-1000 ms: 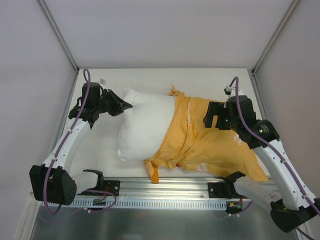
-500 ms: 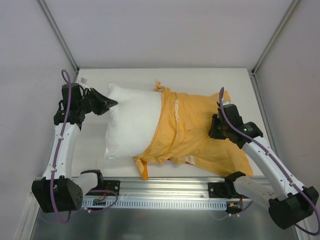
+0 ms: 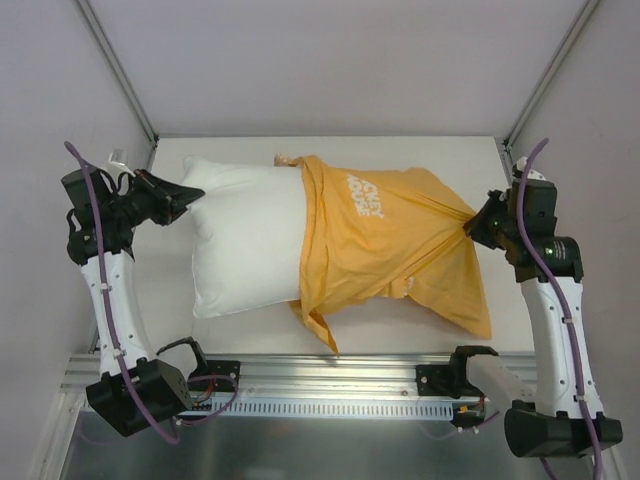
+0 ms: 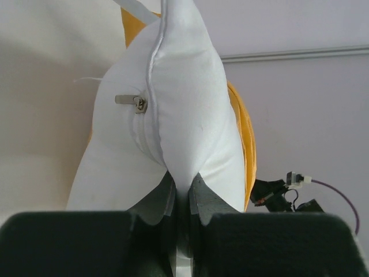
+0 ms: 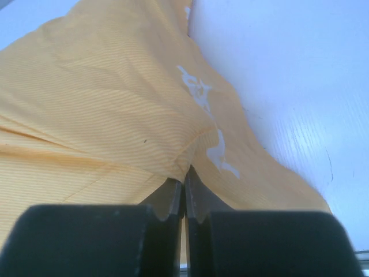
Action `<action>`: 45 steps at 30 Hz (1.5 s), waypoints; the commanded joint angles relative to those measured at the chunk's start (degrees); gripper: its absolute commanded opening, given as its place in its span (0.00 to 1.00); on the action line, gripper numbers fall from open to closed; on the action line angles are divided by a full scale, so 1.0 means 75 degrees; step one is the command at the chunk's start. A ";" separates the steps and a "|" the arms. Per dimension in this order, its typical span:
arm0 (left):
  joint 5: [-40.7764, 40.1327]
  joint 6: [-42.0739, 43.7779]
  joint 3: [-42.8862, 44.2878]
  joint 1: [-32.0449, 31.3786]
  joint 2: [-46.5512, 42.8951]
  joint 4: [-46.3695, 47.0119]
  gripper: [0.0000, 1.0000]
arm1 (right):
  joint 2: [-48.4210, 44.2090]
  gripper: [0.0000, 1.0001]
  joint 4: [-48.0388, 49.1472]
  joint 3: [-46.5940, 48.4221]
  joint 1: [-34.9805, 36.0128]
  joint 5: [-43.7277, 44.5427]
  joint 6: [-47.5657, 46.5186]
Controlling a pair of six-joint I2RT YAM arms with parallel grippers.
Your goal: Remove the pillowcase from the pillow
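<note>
White tabletop (image 3: pixel 440 155) is seen mid-frame between pale walls. At centre left the pillow (image 3: pixel 245 240) is pinched at its corner by the left gripper (image 3: pixel 193 192). At right the pillowcase (image 3: pixel 385 235) is clamped in the right gripper (image 3: pixel 470 222). Both holds should be kept firm and drawn steadily apart along the table. Roughly half the pillow is judged to be lodged inside the pillowcase.

A lab robot cell: white table (image 3: pixel 420 150), plain white wall panels (image 3: pixel 320 60), aluminium mounting rail (image 3: pixel 330 372).
</note>
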 commanded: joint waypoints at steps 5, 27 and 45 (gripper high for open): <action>0.0118 -0.0343 0.0546 0.1457 0.0231 0.1043 0.00 | -0.0303 0.01 0.0429 -0.0779 -0.0935 0.1812 0.0416; -0.4897 0.2596 -0.0370 -0.1437 -0.0612 -0.1018 0.96 | -0.0243 0.95 0.0209 -0.1015 0.0530 0.0629 0.0172; -0.7265 0.1522 -0.0216 -0.6052 0.0348 -0.2427 0.98 | 0.1218 0.96 -0.0366 0.1162 0.4933 0.3803 0.1096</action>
